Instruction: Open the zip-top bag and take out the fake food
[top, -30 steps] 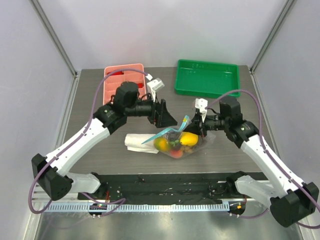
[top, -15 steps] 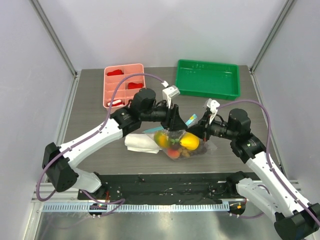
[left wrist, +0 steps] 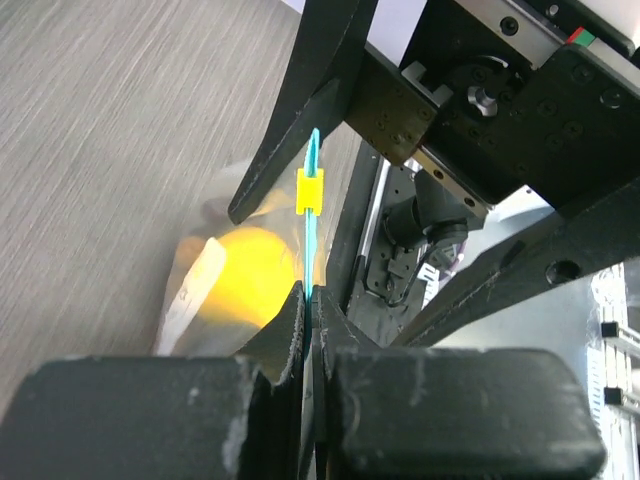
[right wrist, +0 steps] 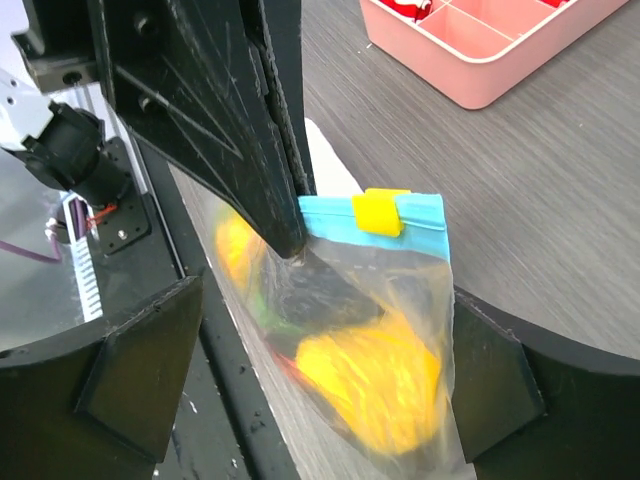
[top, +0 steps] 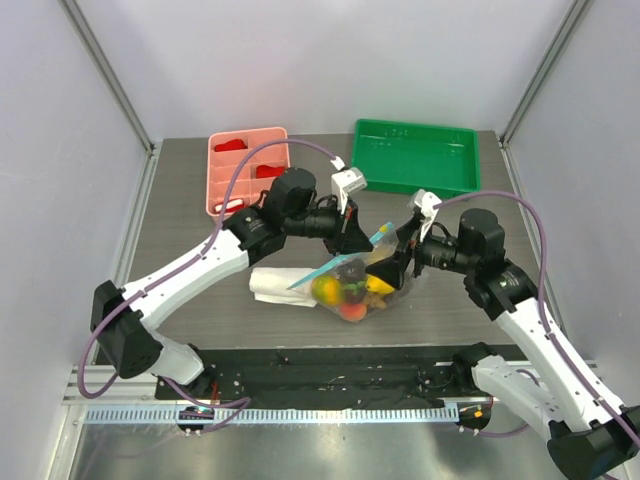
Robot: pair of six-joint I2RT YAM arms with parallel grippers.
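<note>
- Clear crinkly plastic: the zip-top bag (top: 368, 292) sits mid-table between my two grippers. Its bulging lower part is down at the table (top: 180, 210) and its mouth is raised.
- Light-blue zip strip (right wrist: 418, 214): it runs along the bag's top edge. A small yellow slider (right wrist: 380, 212) sits on it, a little way in from one end, beyond the pinched spot.
- Fake food (top: 328, 291): all of it is inside the bag. I can make out yellow and red-orange pieces and a dark cluster at the top, but the smaller pieces blur together.
- Left gripper (left wrist: 308, 325): the jaws are pressed together partway along the zip strip. In its own wrist view the blue edge comes up out of the seam between the two fingers.
- Right gripper (top: 396, 264): the jaws are spread wide and grip nothing. The bag's upper part hangs in the gap between the two fingers. I cannot tell whether either finger touches the plastic.
- Folded white cloth (top: 272, 285): it lies flat on the table just beside the bag, on the left-arm side.
- Pink tray (top: 222, 190): this divided tray is at the far left of the table, well apart from the bag, with flat red pieces in its compartments.
- Green tray (top: 415, 158): it is at the far right of the table, beyond the right gripper.
</note>
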